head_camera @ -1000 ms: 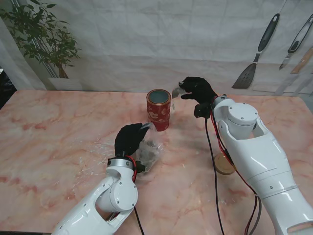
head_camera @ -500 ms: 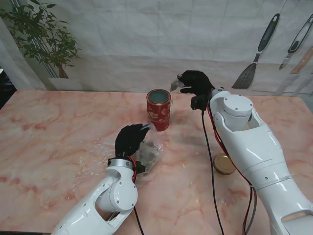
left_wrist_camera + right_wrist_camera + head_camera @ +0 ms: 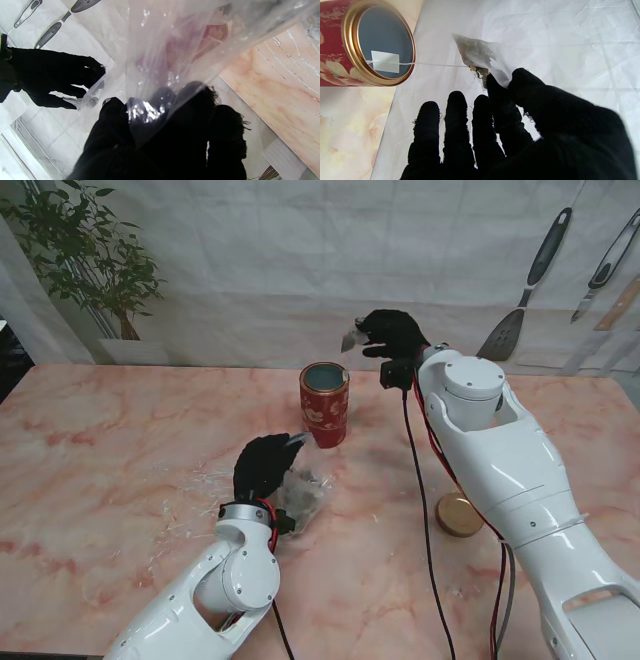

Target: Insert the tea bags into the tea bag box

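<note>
The right hand (image 3: 392, 333) pinches a tea bag (image 3: 480, 56) between thumb and forefinger, the other fingers loose, raised near the table's (image 3: 120, 440) far edge. The open red tea tin (image 3: 324, 403) stands upright just to its left and nearer to me, so the bag must travel that way and down; its string (image 3: 432, 64) and paper tag (image 3: 385, 61) already hang toward the tin's mouth. The left hand (image 3: 264, 465), nearer my edge, clutches a clear plastic bag (image 3: 305, 490).
</note>
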Robot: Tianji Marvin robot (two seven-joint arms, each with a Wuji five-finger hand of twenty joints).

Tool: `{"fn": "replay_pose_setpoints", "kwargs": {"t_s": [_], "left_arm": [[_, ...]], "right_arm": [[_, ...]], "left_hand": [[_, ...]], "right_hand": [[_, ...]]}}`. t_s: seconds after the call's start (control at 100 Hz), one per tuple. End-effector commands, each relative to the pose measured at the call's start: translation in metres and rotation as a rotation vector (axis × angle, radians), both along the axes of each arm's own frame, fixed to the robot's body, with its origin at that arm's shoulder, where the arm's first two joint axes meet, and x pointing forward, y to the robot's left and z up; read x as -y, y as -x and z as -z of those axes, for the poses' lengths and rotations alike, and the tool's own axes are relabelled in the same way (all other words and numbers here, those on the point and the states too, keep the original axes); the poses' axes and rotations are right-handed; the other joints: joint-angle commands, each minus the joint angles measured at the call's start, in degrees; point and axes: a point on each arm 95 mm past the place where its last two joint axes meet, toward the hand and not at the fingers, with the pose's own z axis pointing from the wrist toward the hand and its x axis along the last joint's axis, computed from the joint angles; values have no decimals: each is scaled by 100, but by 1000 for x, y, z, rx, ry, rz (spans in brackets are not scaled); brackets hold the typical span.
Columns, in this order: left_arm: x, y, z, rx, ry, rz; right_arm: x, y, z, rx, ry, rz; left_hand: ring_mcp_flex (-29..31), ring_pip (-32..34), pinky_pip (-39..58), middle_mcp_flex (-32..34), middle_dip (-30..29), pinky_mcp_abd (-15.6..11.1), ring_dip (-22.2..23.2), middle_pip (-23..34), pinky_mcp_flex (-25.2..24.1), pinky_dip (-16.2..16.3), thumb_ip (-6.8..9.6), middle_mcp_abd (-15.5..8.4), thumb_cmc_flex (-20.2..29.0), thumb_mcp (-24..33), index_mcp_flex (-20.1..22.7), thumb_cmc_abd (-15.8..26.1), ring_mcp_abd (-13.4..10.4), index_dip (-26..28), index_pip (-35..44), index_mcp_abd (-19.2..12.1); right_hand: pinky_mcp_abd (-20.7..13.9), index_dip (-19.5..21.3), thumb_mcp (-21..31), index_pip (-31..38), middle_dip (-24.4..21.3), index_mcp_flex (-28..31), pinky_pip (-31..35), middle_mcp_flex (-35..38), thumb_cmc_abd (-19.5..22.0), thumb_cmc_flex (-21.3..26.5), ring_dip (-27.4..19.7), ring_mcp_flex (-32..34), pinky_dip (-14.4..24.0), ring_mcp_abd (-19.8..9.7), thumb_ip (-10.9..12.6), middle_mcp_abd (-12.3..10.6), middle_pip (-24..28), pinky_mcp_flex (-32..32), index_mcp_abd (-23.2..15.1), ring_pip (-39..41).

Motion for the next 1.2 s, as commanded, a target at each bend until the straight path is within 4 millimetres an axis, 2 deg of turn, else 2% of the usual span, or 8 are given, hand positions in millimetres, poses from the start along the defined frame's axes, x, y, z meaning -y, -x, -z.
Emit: {"fn": "replay_pose_setpoints", "kwargs": {"t_s": [0.0,0.22,0.74,1.19], "left_arm": [[0,0,-1,-11,5,7],[-2,0,1,-16,6,4],[-5,-1,2,-20,9,1],[-7,1,3,-14,18,-6]], "right_arm": [[-7,-3,-2,4,-13,-17],[-17,-13,3,-16,-9,-23],[-31,-35,31,-132,65,-23],[-37,-42,40,-187,135,29]], "left_hand": [[176,-97,211,-70,-86,-369,39,-29,96,-55,149,-700,566,51,80,329,-6,83,277,98],[176,-98,211,-73,-86,-369,40,-29,96,-55,149,-701,566,49,80,327,-6,83,277,98],[176,-100,211,-69,-87,-369,41,-30,96,-55,149,-700,568,47,79,328,-3,83,277,98],[174,-101,211,-69,-86,-369,42,-30,96,-55,148,-690,568,44,79,332,2,84,277,98]], "right_hand": [[-131,-26,2,52,106,-21,-5,23,-10,133,82,98,104,-52,143,-31,63,29,-127,166],[-132,-27,-6,53,117,-26,-2,23,-5,125,89,98,112,-65,140,-44,62,32,-151,172],[-148,-107,-36,53,129,-20,21,61,-8,80,105,142,126,-90,120,-83,92,72,-200,203],[-118,-327,-13,81,121,32,115,185,-64,-16,132,279,147,-93,65,-122,162,175,-283,288]]}}
